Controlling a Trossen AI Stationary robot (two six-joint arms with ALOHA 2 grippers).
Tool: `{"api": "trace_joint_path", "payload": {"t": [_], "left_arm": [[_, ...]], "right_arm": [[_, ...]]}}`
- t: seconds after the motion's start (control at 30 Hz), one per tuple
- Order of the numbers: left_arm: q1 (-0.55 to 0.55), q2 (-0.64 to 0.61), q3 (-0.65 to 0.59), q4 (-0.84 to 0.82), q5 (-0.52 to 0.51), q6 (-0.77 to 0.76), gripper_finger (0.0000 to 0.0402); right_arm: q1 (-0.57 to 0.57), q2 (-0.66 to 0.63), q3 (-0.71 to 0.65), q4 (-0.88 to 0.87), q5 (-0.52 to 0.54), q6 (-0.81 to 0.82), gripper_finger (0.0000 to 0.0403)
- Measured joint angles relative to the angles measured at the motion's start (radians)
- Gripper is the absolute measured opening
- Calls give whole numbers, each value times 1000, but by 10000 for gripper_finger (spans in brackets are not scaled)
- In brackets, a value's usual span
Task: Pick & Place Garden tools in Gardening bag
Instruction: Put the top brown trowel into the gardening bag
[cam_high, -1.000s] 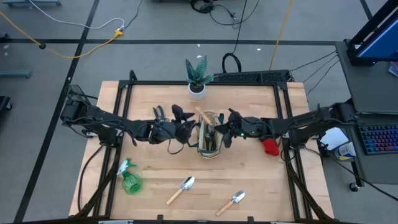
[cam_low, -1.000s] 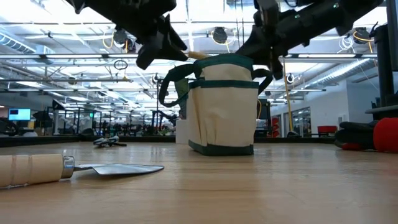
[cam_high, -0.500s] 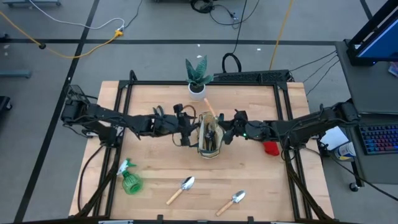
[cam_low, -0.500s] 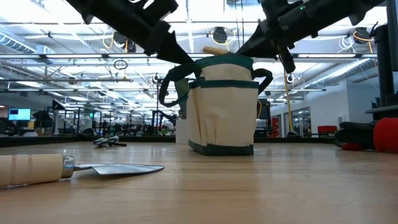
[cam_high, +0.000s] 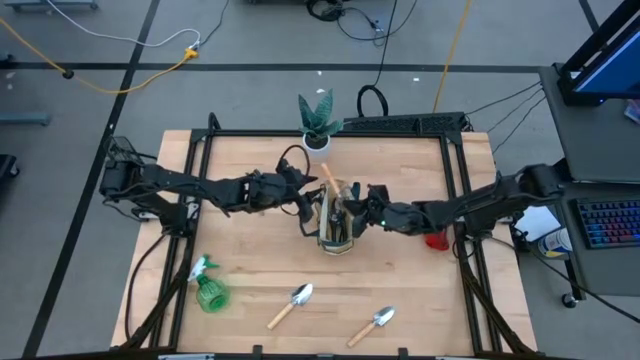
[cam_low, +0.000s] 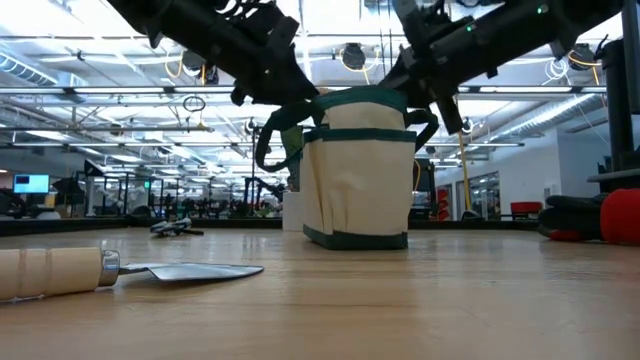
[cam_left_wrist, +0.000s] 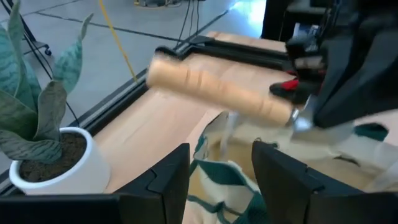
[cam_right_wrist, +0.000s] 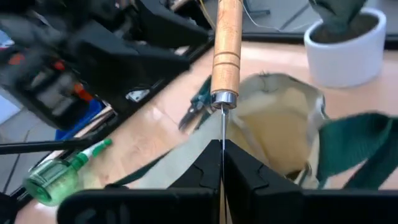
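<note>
A wooden-handled garden tool (cam_right_wrist: 226, 46) is held over the beige gardening bag (cam_high: 338, 222) at mid-desk (cam_high: 400, 290), its metal shaft pinched by the right tool (cam_right_wrist: 222, 163). The left tool (cam_left_wrist: 219, 182) is partly open beside the bag's rim.

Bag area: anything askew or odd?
One wooden-handled tool is held over the gardening bag at a slant; the shut right gripper pinches its thin metal shank. The green spray bottle lies on its side.
</note>
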Motion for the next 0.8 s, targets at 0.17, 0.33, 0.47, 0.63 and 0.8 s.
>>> {"api": "trace_joint_path", "payload": {"t": [0.17,0.33,0.47,0.63,0.8], "left_arm": [[-1,0,0,6,0,5,179],[4,0,0,9,-1,76,179],[16,0,0,10,-4,139,179],[25,0,0,9,-3,165,179],[25,0,0,-5,-3,225,179]], "right_arm": [[10,54,0,15,-4,48,0],[24,91,0,20,-5,70,0],[27,101,0,20,-5,71,0],[31,100,0,-27,-30,94,0],[55,100,0,-99,-30,154,0]]}}
